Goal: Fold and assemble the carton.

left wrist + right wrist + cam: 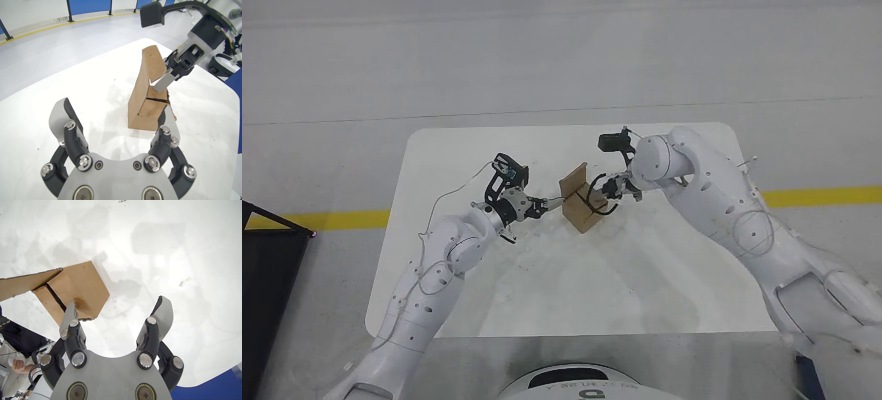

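Looking down at the white table (442,290), I see the carton (582,198) mid-table between my arms, one flap (151,64) upright. My right gripper (116,301), fingers apart, is nearer: one finger touches the folded top. My left gripper (116,106), also spread, sits just beside the carton's end.

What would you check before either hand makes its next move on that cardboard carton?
1. Carton sits flat on the table: ok.
2. Left hand open and empty: ok.
3. Right hand open, with one finger on a folded flap: ok.
4. Top fully closed: not ok. The tall flap stands upright, and a dark gap shows between the folded flaps.
5. Left hand touching the carton: cannot tell. One fingertip overlaps the carton's corner in the left wrist view.
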Robot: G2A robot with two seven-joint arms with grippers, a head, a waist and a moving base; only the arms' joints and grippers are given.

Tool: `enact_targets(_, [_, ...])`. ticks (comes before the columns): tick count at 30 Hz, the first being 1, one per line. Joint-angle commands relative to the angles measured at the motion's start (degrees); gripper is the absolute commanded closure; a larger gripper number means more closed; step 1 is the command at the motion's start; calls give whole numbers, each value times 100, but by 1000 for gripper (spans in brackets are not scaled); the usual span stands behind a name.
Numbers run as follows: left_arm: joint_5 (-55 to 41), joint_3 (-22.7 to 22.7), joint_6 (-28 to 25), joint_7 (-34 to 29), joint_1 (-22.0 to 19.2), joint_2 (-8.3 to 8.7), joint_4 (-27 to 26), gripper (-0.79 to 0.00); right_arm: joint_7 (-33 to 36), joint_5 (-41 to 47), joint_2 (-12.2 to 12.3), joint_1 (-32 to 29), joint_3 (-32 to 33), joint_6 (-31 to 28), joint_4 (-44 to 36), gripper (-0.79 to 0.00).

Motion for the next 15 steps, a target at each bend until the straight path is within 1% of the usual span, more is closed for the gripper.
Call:
enact_targets(1, [-4,4,11,21,-13,1,40,-785,43,-25,-47,47,-85,9,114,-683])
enact_targets(2, [2,7,15,28,-19,2,56,-785,42,-17,-77,76,-121,7,166,-637])
enact_targets(5, [-11,6,18,56,-29,5,84,-785,71,29,-155,140,-211,-48,274,-376])
enact_targets(6, [-20,4,23,60,-30,7,93,-785,89,51,-176,157,-231,-86,296,-302])
enact_targets(8, [-25,5,21,62,-36,10,101,-785,122,100,-208,185,-249,-176,338,-89])
enact_targets(9, [-27,5,19,63,-41,11,106,-785,133,128,-220,197,-247,-223,354,0])
enact_targets(13, [-46,9,19,75,-71,14,140,-785,169,198,-231,187,-197,-382,260,0])
enact_targets(15, [-58,13,23,88,-90,15,161,-785,197,158,-206,149,-141,-365,155,0])
